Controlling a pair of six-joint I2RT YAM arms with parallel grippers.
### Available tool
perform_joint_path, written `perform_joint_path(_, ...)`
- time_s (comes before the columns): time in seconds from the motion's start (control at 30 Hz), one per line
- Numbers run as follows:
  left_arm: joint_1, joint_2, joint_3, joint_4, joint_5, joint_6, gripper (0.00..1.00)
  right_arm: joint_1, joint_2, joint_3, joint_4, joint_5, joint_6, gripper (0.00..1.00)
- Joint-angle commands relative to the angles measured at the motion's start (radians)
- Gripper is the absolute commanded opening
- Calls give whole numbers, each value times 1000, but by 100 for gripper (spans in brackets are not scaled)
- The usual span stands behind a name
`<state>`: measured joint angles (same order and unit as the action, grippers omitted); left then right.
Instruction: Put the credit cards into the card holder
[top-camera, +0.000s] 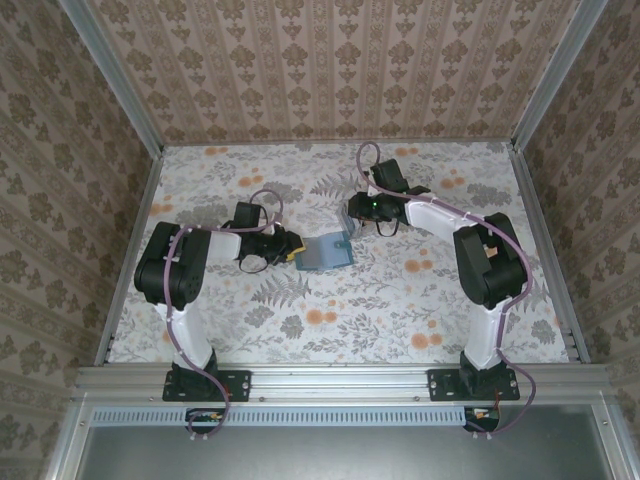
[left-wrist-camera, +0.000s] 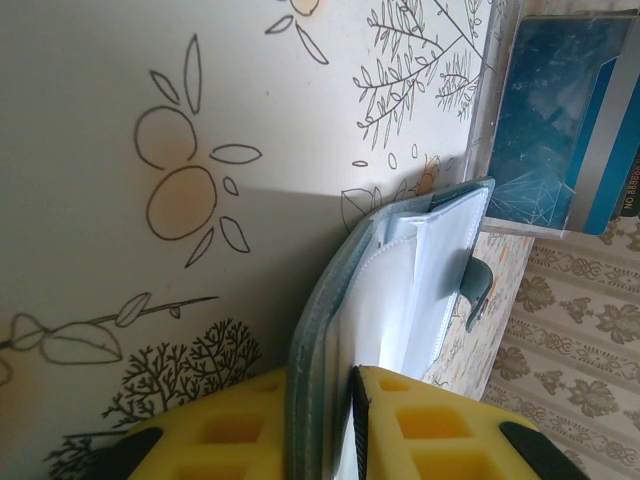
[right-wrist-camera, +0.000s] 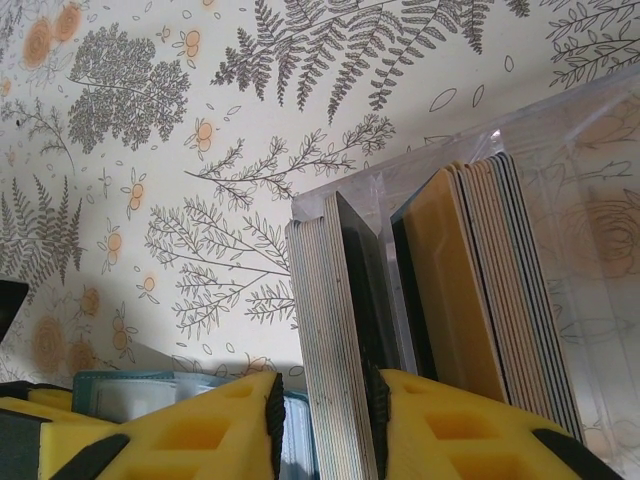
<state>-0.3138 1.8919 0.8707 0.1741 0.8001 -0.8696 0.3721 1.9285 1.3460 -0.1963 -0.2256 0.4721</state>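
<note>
While left claw (left-wrist-camera: 322, 385) is clamping the card holder (left-wrist-camera: 400, 290) | right claw (right-wrist-camera: 328, 390) is reaching for the credit cards (right-wrist-camera: 325, 300) | holder is lying just to its left

Floral tabletop (top-camera: 330, 335), brown damask walls (top-camera: 330, 60).

White-and-black arms (top-camera: 188, 312), purple cables (top-camera: 362, 158), yellow tool pads (left-wrist-camera: 430, 425)

The surface (top-camera: 330, 320) looks to me like a matt printed sheet; the card holder (left-wrist-camera: 320, 330) has a matt, grained teal cover and translucent plastic sleeves; the credit cards (right-wrist-camera: 330, 340) are smooth plastic, their case (right-wrist-camera: 590, 200) glossy clear plastic; the fingers (right-wrist-camera: 200, 420) of my right end effector (right-wrist-camera: 325, 390) are matt yellow plastic.
</note>
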Motion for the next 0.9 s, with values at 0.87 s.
perform_joint_path(0.87,-8,29,20,-28,10,21,23,-22,33,218,-313,214,-272,48)
